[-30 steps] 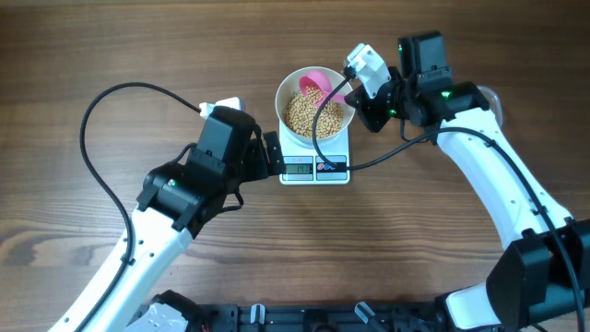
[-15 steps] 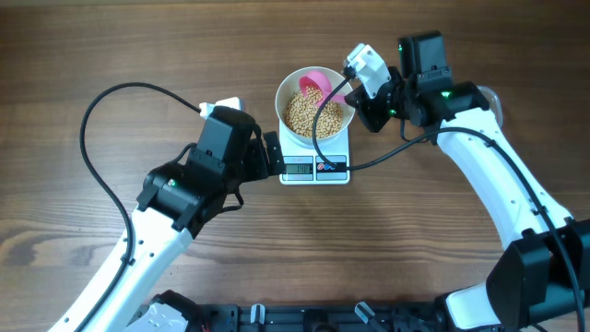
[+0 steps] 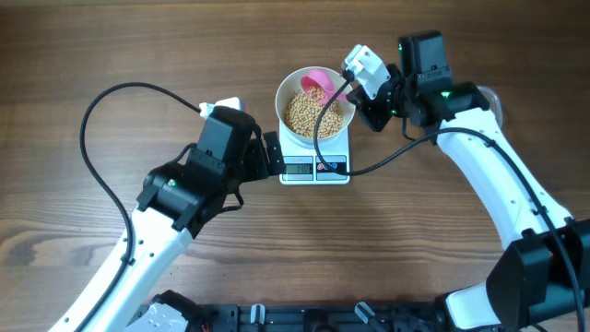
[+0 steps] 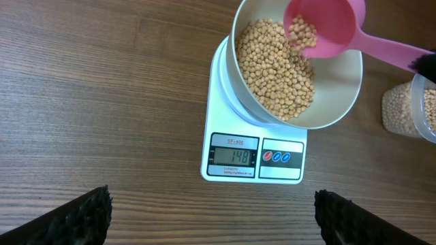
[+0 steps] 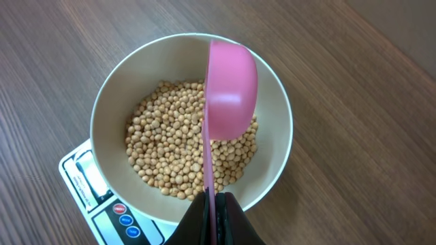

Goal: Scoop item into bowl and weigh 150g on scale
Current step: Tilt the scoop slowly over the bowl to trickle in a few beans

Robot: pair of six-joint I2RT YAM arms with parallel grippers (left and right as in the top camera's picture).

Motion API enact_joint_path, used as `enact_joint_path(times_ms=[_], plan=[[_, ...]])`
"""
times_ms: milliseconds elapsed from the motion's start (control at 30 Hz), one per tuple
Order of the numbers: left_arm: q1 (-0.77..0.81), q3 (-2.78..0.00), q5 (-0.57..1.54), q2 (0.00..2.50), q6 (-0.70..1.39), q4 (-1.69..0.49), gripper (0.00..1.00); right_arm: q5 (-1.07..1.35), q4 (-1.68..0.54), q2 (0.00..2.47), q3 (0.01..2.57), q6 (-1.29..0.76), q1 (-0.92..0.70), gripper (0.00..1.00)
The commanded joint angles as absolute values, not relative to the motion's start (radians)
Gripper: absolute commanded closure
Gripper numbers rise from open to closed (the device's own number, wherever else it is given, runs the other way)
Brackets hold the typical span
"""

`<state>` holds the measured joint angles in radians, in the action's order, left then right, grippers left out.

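A pink plastic scoop (image 5: 230, 82) has its long axis running from the right hand (image 5: 216, 204), which is clamped tight on the thin handle end, out over the round white bowl (image 5: 102, 116). The cup is rolled onto its side above the bowl's rim, with a few beans inside it. Small round tan beans (image 5: 170, 156) cover the bowl's bottom, just ahead of that hand. The bowl sits on a small white square kitchen scale (image 4: 216, 102) on the brown wooden worktop (image 3: 138, 46). The scale's grey display (image 4: 234, 157) reads 148 under the label SF-400 and faces the left hand (image 4: 211, 197), which gapes wide and empty just beside that edge.
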<state>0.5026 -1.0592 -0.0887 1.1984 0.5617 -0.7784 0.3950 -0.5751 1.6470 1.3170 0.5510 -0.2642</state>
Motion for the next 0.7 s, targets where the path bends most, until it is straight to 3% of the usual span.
enact_joint_path(times_ms=[0, 667], plan=[[0.498, -1.060, -0.099, 1.191, 0.553, -0.776, 0.00, 0.397, -0.565, 1.621, 1.322, 0.519, -0.271, 0.96], [0.498, -1.060, -0.099, 1.191, 0.553, -0.776, 0.00, 0.521, -0.565, 1.621, 1.322, 0.279, -0.271, 0.96]])
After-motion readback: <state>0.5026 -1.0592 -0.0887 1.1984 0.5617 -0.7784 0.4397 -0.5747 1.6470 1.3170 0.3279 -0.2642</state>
